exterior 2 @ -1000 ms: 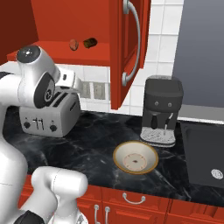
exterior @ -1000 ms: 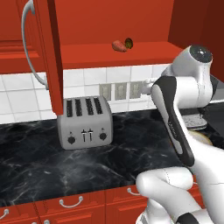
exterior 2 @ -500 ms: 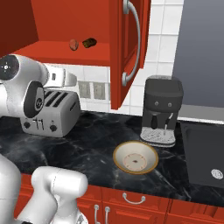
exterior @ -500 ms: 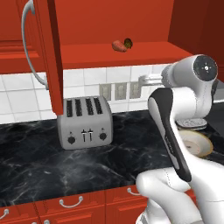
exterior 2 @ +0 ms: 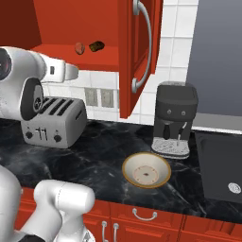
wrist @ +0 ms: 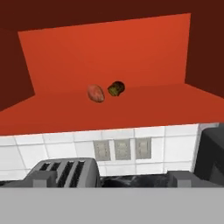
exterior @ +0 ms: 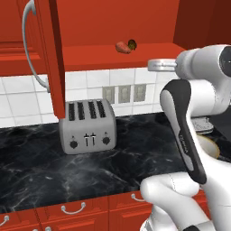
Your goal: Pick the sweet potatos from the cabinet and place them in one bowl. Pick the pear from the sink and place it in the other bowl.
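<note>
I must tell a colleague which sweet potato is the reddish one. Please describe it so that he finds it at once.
Look into the open red cabinet above the toaster. Two small tubers lie side by side on its shelf, back from the front edge. The reddish sweet potato is the oblong, reddish-orange one; its neighbour is rounder and dark brown with a yellowish patch.

Cabinet [exterior 2: 142,56] is a flat red all over with a curved silver handle [exterior 2: 144,45], and on its shelf sit a reddish-orange sweet potato [wrist: 95,93] and a dark brown one [wrist: 116,88] with a yellowish patch. Counter [exterior: 67,171] is black marble with thin white veins, the wall tiles [exterior: 90,81] are plain white with grey outlets [exterior: 124,94], and the drawers [exterior 2: 142,217] match the cabinet's red. Toaster [exterior: 87,126] is silver with black knobs, coffee machine [exterior 2: 176,118] is dark grey, and the bowl [exterior 2: 146,171] is cream with a tan-orange rim.
</note>
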Robot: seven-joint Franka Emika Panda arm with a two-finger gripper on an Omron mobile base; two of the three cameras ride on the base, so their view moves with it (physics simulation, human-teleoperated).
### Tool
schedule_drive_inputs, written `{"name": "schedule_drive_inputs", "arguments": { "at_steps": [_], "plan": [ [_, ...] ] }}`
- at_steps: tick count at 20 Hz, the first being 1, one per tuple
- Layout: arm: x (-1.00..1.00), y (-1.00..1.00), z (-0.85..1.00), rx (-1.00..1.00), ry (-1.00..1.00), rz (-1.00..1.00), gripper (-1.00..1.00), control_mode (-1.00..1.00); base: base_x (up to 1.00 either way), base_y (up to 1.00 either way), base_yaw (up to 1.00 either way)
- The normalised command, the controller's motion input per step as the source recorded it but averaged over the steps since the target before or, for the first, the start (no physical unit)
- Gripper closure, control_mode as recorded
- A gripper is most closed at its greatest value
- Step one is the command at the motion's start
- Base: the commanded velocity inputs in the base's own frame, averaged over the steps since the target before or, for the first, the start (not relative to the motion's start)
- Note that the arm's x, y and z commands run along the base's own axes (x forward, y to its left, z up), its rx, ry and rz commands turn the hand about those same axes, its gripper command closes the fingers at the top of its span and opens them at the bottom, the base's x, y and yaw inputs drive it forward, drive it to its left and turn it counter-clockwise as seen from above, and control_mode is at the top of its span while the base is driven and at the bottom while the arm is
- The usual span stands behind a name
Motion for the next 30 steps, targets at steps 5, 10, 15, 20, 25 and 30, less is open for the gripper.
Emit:
{"name": "schedule_drive_inputs", "arguments": {
  "at_steps": [5,10,15,20,25,30],
  "plan": [
    [0.12,0.16,0.31,-0.10,-0.03,0.03,-1.00,-1.00,0.00,0.00,0.00],
    [0.39,0.14,0.44,-0.08,0.01,0.05,-1.00,-1.00,0.00,0.00,0.00],
    [0.67,0.09,-0.03,-0.04,0.04,0.03,-1.00,-1.00,0.00,0.00,0.00],
    [0.77,0.05,-0.04,-0.04,0.04,0.01,-1.00,-1.00,0.00,0.00,0.00],
    [0.78,0.11,-0.10,-0.01,0.06,0.00,-1.00,-1.00,0.00,0.00,0.00],
    [0.68,0.20,-0.16,0.00,0.00,0.00,-1.00,-1.00,0.00,0.00,0.00]
  ]
}}
